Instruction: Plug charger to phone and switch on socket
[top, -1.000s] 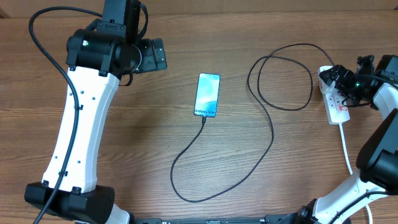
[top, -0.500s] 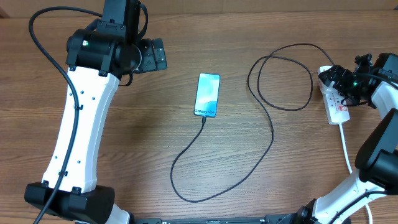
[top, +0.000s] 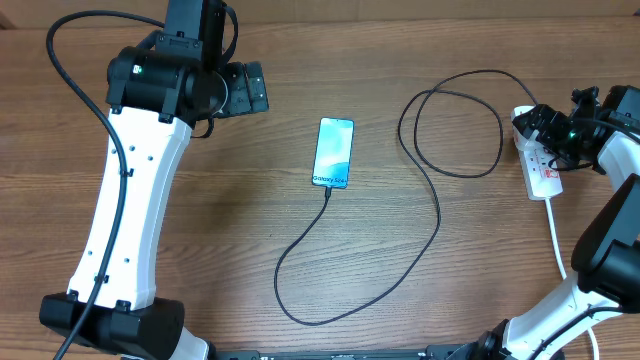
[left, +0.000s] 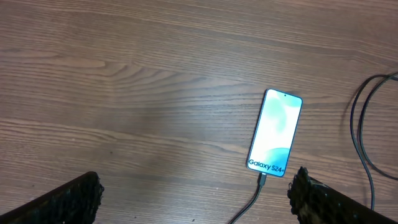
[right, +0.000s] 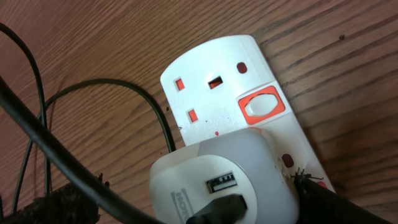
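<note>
The phone (top: 334, 152) lies face up mid-table, its screen lit light blue; the left wrist view also holds the phone (left: 275, 130). The charger (top: 438, 215) has its tip in the phone's bottom edge, loops across the table and reaches the socket (top: 543, 172) at the right edge. My left gripper (top: 246, 90) hovers open, high and to the left of the phone. My right gripper (top: 548, 132) is open right over the socket (right: 217, 93), its fingers either side of a white adapter (right: 217, 177) with a black plug in it. A red-framed switch (right: 262, 104) sits just beyond the adapter.
The socket's white cord (top: 555, 235) runs down the right side toward the front edge. The charger's slack forms a loop (top: 450, 122) left of the socket and a long bend (top: 300, 315) near the front. The charger cable (right: 112, 81) curls beside the strip.
The right arm has held still over the socket. The left arm, phone and cable have not moved.
</note>
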